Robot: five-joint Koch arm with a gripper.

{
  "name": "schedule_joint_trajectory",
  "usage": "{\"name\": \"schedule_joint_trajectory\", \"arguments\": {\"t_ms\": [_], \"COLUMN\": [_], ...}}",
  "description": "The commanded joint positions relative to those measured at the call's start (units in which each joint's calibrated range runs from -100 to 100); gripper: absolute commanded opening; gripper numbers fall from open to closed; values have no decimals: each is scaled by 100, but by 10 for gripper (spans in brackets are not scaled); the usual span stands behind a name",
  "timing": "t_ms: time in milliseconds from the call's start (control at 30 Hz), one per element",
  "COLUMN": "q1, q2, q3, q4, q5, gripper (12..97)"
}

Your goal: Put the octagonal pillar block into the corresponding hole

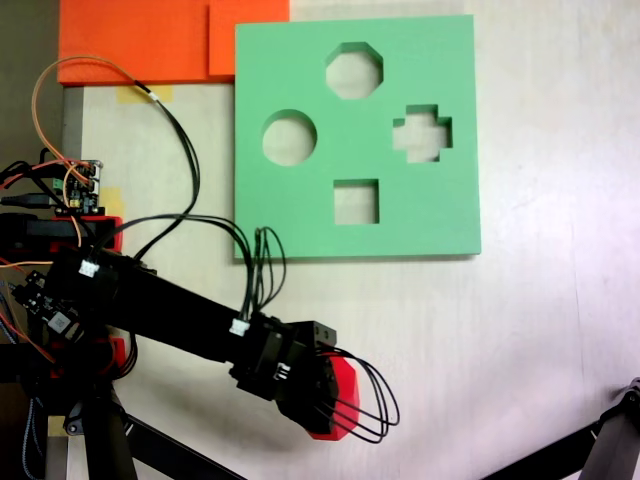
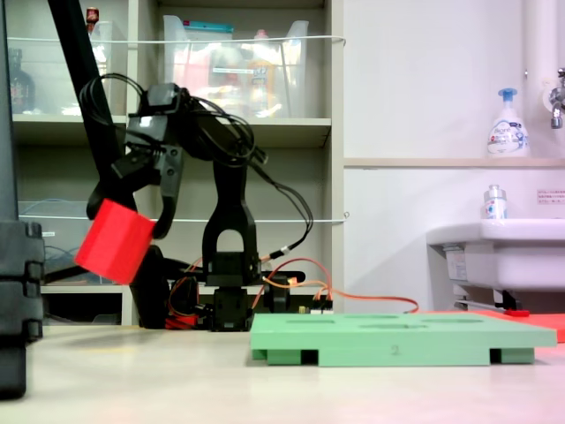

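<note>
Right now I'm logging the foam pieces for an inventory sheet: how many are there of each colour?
Green: 1, the flat green foam board with four cutouts
Red: 1, the small red foam block held in the gripper
Orange: 2, the overlapping flat orange foam sheets and
Total: 4

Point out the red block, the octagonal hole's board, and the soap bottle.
red block (image 2: 115,240): a fixed view, side on; on its front face, held off the table.
green board (image 1: 300,220): a fixed view from above; on bare foam below the round cutout.
soap bottle (image 2: 508,137): side view; on its body.
</note>
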Motion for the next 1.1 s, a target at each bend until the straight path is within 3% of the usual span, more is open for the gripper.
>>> {"name": "schedule_joint_trajectory", "arguments": {"t_ms": [0,1067], "q1": [112,2198], "q2": [-237,727], "q3": [719,2295], "q4": [-91,226], "q5": [103,1592], "gripper": [302,306]}}
